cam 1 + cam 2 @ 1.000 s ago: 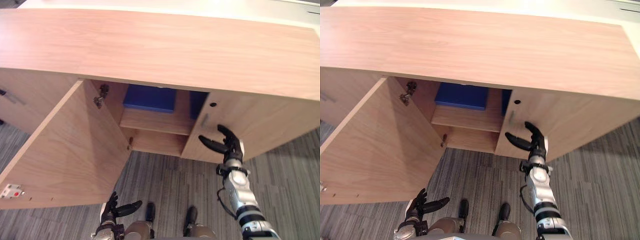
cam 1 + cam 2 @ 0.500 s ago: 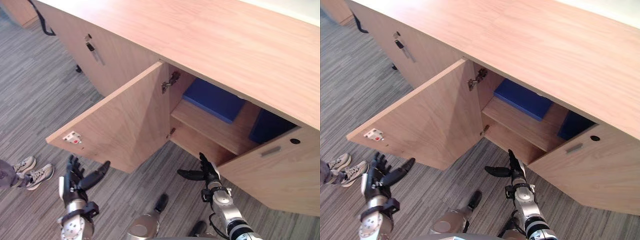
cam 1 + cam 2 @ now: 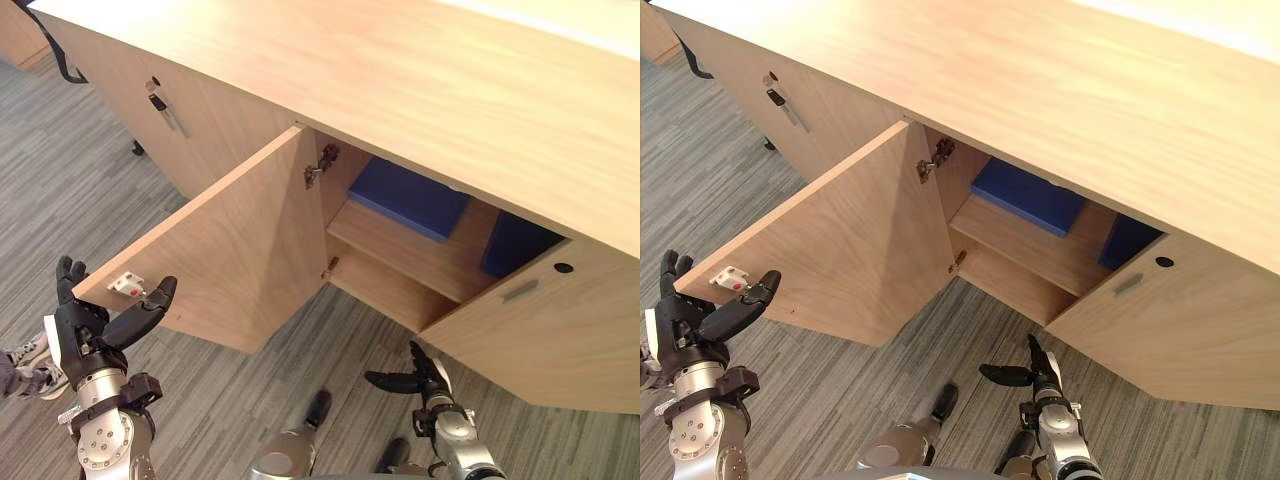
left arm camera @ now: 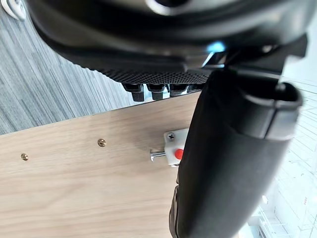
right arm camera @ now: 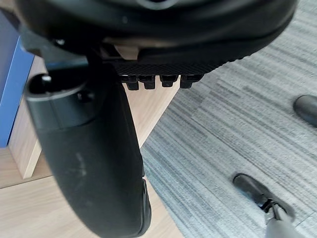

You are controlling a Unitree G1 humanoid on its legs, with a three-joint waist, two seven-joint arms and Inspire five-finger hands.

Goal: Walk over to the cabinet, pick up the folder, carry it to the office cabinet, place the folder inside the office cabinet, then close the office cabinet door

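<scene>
Up front in the left eye view, the cabinet (image 3: 400, 80) stands open and the blue folder (image 3: 408, 198) lies flat on the upper shelf (image 3: 410, 250) inside, so judge the placing done and the closing next. The door (image 3: 230, 260) swings from its hinge (image 3: 318, 170), and your left hand (image 3: 80, 335) sits just beside its free edge, fingers spread wide and holding nothing; contact can't be told. Right eye view: the right hand (image 3: 1038, 378) hangs low over the floor (image 3: 840, 390) before the opening, splayed and empty, probably inside the door's sweep, so pull it back first. Left wrist view: past the thumb you see the door's inner face with the white-and-red catch (image 4: 173, 148). That's the wrong side to push, so slip flat fingers round to the outer face near the free edge and push in an arc toward the cabinet until the catch seats. A person's shoe (image 4: 10, 7) is close; mind it. Right wrist view: straight fingers (image 5: 153, 82), nothing held, the folder's blue edge showing past the thumb.
</scene>
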